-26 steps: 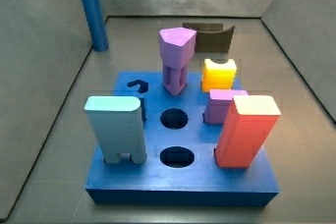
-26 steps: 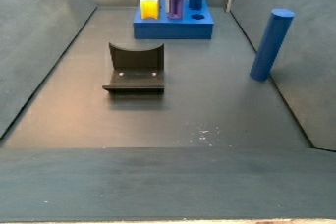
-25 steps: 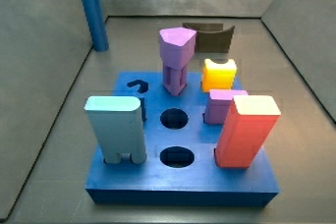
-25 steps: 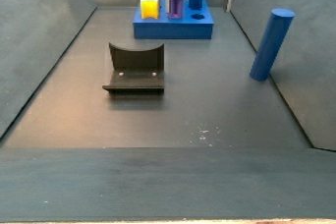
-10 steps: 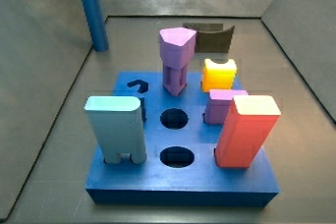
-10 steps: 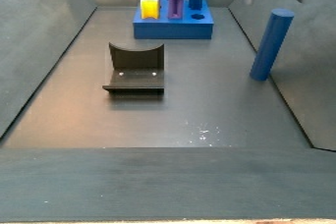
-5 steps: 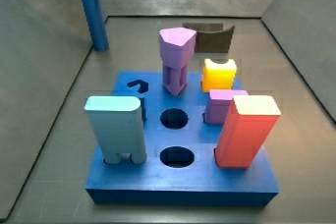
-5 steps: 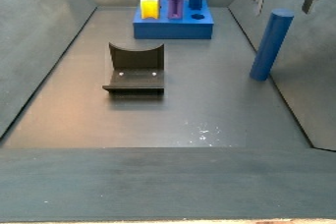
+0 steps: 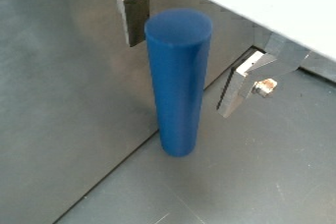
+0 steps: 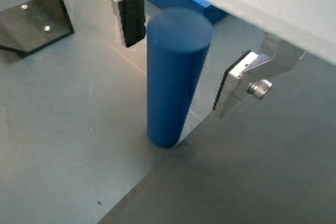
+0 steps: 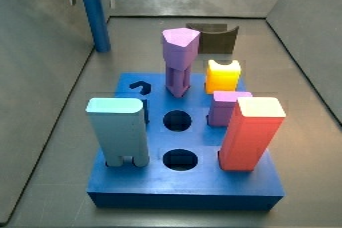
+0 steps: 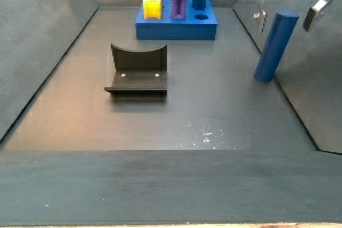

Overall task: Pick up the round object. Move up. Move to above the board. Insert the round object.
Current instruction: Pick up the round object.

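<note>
The round object (image 12: 278, 45) stands upright on the worktop (image 12: 174, 112) against the right wall, right of frame in a side view; the tool (image 10: 184, 53) straddles its top, fingers (image 10: 130, 18) wide, not touching; open floor separates it from the board (image 12: 178, 26), upper centre; no legible writing.
</note>
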Available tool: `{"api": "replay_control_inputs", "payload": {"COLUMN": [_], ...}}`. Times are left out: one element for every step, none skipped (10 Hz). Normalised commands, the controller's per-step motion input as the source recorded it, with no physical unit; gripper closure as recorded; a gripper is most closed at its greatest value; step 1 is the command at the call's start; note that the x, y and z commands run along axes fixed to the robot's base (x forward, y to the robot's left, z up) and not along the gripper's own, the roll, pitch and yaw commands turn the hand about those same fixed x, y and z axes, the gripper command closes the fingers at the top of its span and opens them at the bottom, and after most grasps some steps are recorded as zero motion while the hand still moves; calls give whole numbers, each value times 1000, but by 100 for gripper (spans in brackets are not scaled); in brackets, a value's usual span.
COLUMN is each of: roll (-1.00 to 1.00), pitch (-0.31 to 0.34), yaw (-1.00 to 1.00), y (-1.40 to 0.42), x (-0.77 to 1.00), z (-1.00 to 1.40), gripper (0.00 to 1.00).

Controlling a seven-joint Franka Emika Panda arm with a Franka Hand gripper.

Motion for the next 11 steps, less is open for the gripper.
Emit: {"api": "replay_control_inputs", "payload": {"roll": [0,0,0,0,0,0,0,0,0,0,0], "pitch": [0,0,0,0,0,0,0,0,0,0,0], "yaw": [0,0,0,0,0,0,0,0,0,0,0], "y": [0,0,0,0,0,0,0,0,0,0,0], "x": [0,0,0,0,0,0,0,0,0,0,0], "z": [0,0,0,0,0,0,0,0,0,0,0], "gripper": [0,100,100,100,100,100,100,100,100,100,100]}}
